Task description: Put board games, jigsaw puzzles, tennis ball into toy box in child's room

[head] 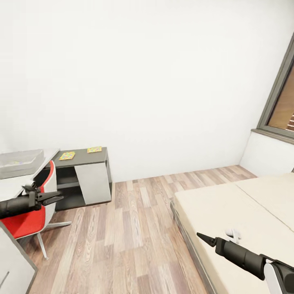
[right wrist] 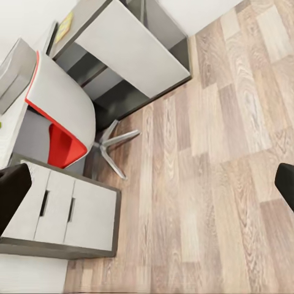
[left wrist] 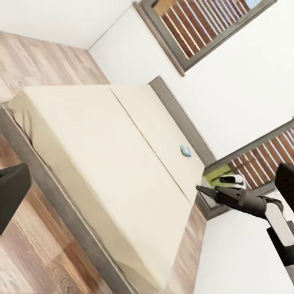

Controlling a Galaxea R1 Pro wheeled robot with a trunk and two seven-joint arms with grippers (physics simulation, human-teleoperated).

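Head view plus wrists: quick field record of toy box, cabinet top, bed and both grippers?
toy box: grey, on table, far left
cabinet top: two flat colourful boxes
bed: right side; small blue item near the headboard
left gripper: jaws open, empty, by red chair
right gripper: jaws open, empty, over the bed edge

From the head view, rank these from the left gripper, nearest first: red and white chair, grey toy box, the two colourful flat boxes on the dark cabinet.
1. Red and white swivel chair, right by the left gripper.
2. Grey low-walled toy box, beyond the chair, on the pale table.
3. The two colourful flat boxes on the dark cabinet; too close to separate.
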